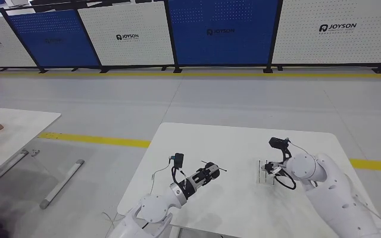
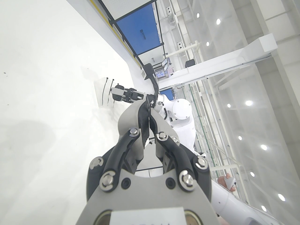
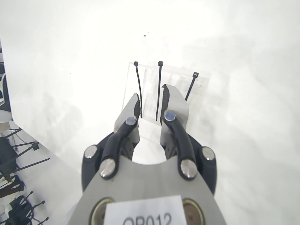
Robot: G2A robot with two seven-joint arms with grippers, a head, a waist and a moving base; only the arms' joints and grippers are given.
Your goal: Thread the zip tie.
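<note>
Centre of right wrist view: right gripper, half open, empty, straddling middle zip tie on clear holder. Left gripper pinched shut, seemingly on second zip tie. Risk: closing snags neighbouring tie beside one finger.

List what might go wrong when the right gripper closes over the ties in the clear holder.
1. The open right gripper straddles the middle tie, but an outer tie lies right beside one finger. Closing may catch both.
2. The holder looks light, so a finger pressing on it could shove it aside.
3. The left gripper seems to pinch the held tie crosswise at its tips, where it may twist or slip before threading.
</note>
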